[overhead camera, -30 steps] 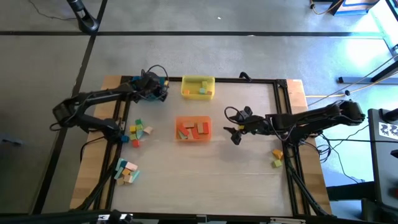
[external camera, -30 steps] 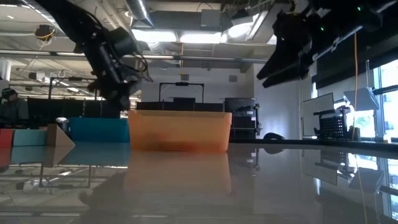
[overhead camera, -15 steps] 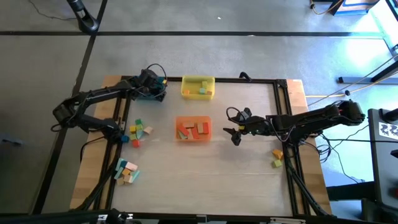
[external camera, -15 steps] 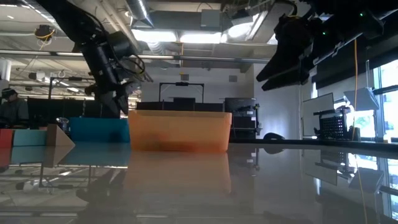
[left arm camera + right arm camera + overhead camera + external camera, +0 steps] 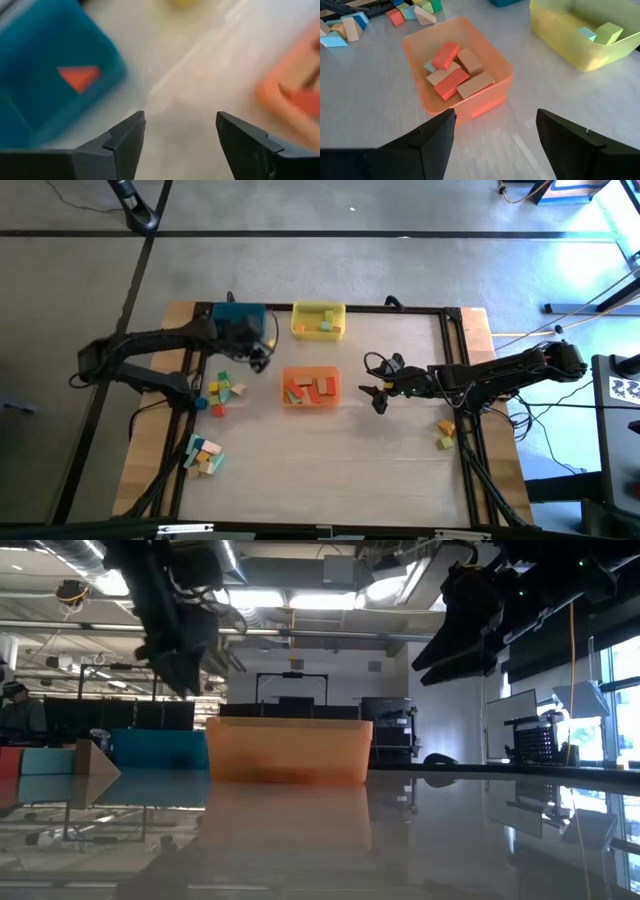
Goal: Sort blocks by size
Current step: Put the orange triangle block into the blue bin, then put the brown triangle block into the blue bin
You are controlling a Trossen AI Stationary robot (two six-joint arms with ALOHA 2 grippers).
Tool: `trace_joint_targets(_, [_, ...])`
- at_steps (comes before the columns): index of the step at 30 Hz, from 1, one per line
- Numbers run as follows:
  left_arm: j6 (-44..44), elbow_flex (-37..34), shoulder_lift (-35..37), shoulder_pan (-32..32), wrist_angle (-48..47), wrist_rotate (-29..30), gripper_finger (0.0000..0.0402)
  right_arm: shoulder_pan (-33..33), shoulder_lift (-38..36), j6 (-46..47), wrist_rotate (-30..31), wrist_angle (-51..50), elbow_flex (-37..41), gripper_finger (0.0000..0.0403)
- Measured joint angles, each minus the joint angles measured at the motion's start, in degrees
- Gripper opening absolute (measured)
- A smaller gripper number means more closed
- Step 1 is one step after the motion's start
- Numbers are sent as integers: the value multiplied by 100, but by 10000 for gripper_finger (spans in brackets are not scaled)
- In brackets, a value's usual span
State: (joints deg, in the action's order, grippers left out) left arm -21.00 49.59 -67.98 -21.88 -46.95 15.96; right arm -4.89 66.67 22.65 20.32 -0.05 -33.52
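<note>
My left gripper point(image 5: 258, 361) hangs open and empty above the table, just on the near side of the blue tray point(image 5: 238, 314). A red triangular block point(image 5: 79, 78) lies in that tray. My right gripper point(image 5: 372, 397) hovers open and empty to the right of the orange tray point(image 5: 310, 387), which holds several red and wooden blocks point(image 5: 454, 69). The yellow tray point(image 5: 318, 320) holds green and light blue blocks point(image 5: 601, 33). Loose blocks lie at the table's left edge point(image 5: 220, 389), near left point(image 5: 203, 456) and right edge point(image 5: 445, 434).
The three trays stand in the far and middle part of the table. A black frame point(image 5: 455, 380) runs round the table top. Bare table surface point(image 5: 340, 470) stretches across the near half between the block piles.
My left gripper has risen from over the blue tray and swung toward the table's near edge and the orange tray, turning as it went. The blue tray now shows more, still partly covered. My right gripper has kept still.
</note>
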Motion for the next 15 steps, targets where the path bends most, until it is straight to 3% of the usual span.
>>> trace_joint_targets(7, [-1458,-298,-15,971,-824,-108,233,0,0,0,-39,2,0,276])
trace_joint_targets(15, [-2393,-978,-22,1452,-754,-429,233,0,0,-1,-42,2,0,276])
